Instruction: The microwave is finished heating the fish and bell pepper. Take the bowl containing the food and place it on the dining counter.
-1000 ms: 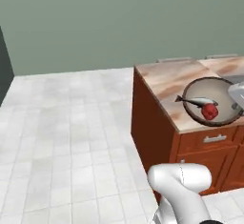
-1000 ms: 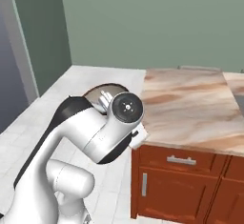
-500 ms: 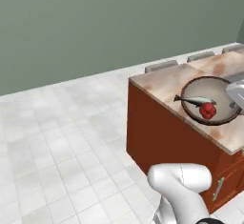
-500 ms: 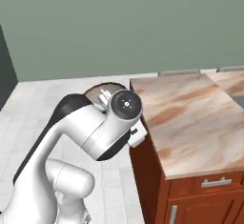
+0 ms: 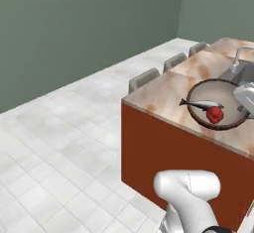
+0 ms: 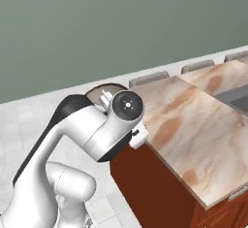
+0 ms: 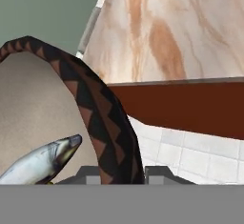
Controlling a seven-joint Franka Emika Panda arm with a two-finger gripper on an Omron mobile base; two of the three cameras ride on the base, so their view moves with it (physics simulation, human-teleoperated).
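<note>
Your gripper (image 7: pixel 121 173) is clamped on the rim of the bowl (image 5: pixel 218 110) — fish (image 5: pixel 202 104) and pepper (image 5: pixel 215 114) inside — carrying it level over the dining counter's (image 5: pixel 163 93) near edge, so nothing spills.

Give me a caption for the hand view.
Gripper shut on the bowl rim, fish inside, counter ahead.

Fish (image 7: pixel 40 163) tail cut off by hand view's lower edge; bowl (image 6: pixel 99 91) mostly hidden behind arm in right base view.
</note>
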